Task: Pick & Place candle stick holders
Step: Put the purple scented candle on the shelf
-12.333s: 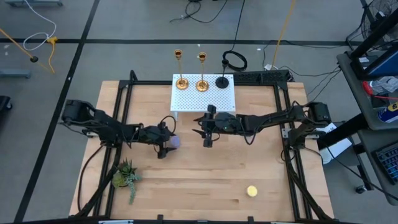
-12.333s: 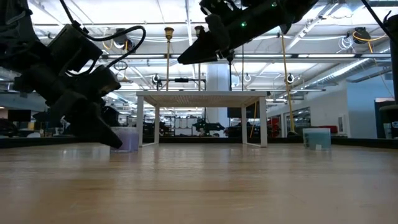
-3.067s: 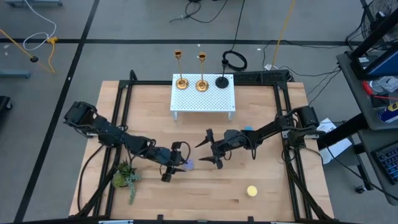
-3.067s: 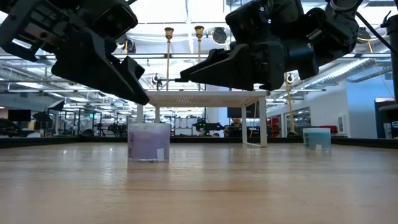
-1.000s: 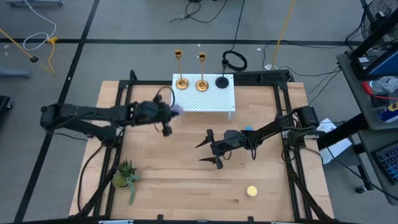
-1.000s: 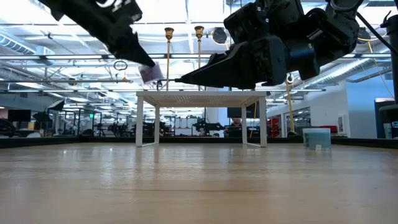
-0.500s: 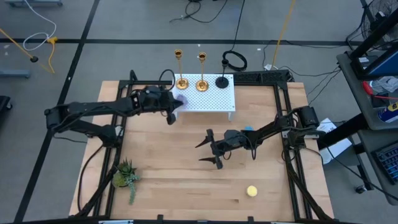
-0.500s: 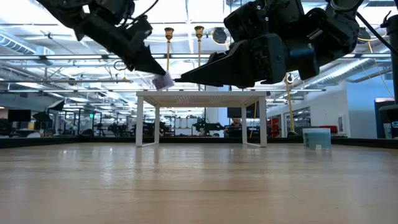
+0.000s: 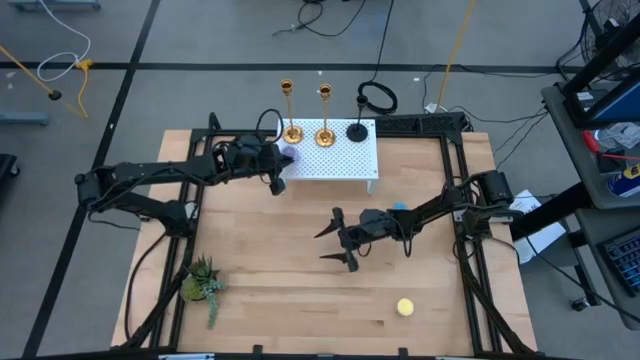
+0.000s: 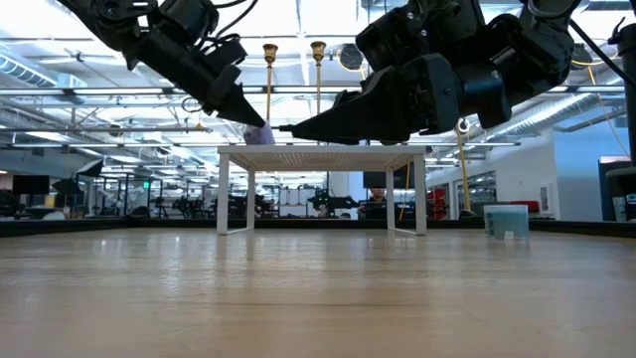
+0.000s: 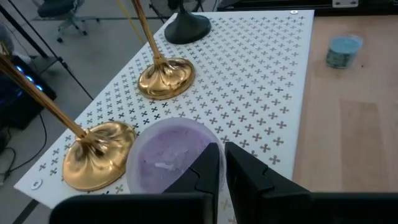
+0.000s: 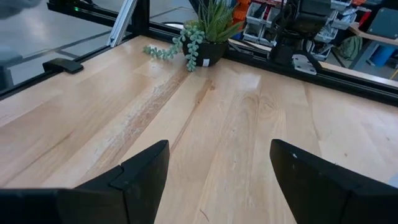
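Three candle stick holders stand on their round bases along the far edge of a white perforated platform (image 9: pixel 330 160): two gold (image 9: pixel 291 132) (image 9: pixel 325 135) and one black (image 9: pixel 358 130). My left gripper (image 9: pixel 282 163) reaches over the platform's left end, shut on a small purple round cup (image 11: pixel 165 158) close beside the nearer gold holder's base (image 11: pixel 99 155). My right gripper (image 9: pixel 325 245) hovers open above the middle of the table, with nothing between its fingers. My left gripper pinches the purple cup's wall (image 11: pixel 214 146) on the side nearest me, one finger (image 11: pixel 208 171) inside the cup and the other (image 11: pixel 249 174) outside. The fingers slant down from the table's left. The cup sits upright at the platform's top; whether it rests there I cannot tell.
A blue round piece (image 9: pixel 398 207) lies on the table right of centre, and a yellow one (image 9: pixel 405 307) sits near the front right. A green plant sprig (image 9: pixel 200 283) stands at the front left. Black frame rails run along the table's left and right sides.
My left gripper has carried the purple cup toward the far edge and slightly right, then down onto the white platform's left end beside the gold holder. The cup, tilted while in the air, now stands upright. My right gripper has moved sideways, come down and opened wider.
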You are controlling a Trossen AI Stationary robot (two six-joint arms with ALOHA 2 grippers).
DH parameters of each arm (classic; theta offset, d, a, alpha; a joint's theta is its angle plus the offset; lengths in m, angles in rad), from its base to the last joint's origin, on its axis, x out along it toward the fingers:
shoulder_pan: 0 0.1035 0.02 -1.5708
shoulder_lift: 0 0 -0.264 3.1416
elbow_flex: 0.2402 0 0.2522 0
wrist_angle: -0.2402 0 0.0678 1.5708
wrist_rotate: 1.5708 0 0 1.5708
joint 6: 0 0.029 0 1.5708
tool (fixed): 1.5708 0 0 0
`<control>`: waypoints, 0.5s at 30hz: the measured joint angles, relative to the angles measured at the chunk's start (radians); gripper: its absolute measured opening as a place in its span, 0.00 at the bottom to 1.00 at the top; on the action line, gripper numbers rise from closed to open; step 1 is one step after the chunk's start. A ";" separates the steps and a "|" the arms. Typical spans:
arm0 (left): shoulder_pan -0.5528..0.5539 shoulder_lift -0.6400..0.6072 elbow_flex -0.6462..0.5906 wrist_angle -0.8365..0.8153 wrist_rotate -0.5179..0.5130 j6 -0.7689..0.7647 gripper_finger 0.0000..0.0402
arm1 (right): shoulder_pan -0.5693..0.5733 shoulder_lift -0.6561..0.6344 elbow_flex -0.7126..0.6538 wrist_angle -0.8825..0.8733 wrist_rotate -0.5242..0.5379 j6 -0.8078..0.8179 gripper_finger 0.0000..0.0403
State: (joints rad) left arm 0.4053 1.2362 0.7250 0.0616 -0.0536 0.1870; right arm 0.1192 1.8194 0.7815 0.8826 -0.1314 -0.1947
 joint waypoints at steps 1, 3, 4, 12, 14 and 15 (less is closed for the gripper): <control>0.000 0.000 0.000 0.000 0.000 0.003 0.06 | 0.000 0.000 0.000 0.003 0.000 0.000 0.69; 0.000 0.000 0.000 0.001 0.000 0.013 0.07 | 0.000 0.000 0.000 0.003 0.000 0.000 0.69; 0.000 0.000 0.000 0.001 0.000 0.016 0.07 | 0.000 0.000 0.000 0.003 0.000 0.000 0.69; 0.000 0.000 0.000 0.022 0.000 0.030 0.12 | 0.000 0.000 0.000 0.003 0.000 0.052 0.69; 0.000 0.000 0.000 0.023 0.000 0.029 0.17 | 0.000 0.000 0.000 0.003 0.000 0.052 0.69; 0.000 0.000 0.000 0.022 0.000 0.029 0.20 | 0.000 0.000 0.000 0.002 0.000 0.052 0.69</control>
State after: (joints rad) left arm 0.4053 1.2362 0.7246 0.0837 -0.0540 0.2156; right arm 0.1188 1.8194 0.7815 0.8849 -0.1314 -0.1425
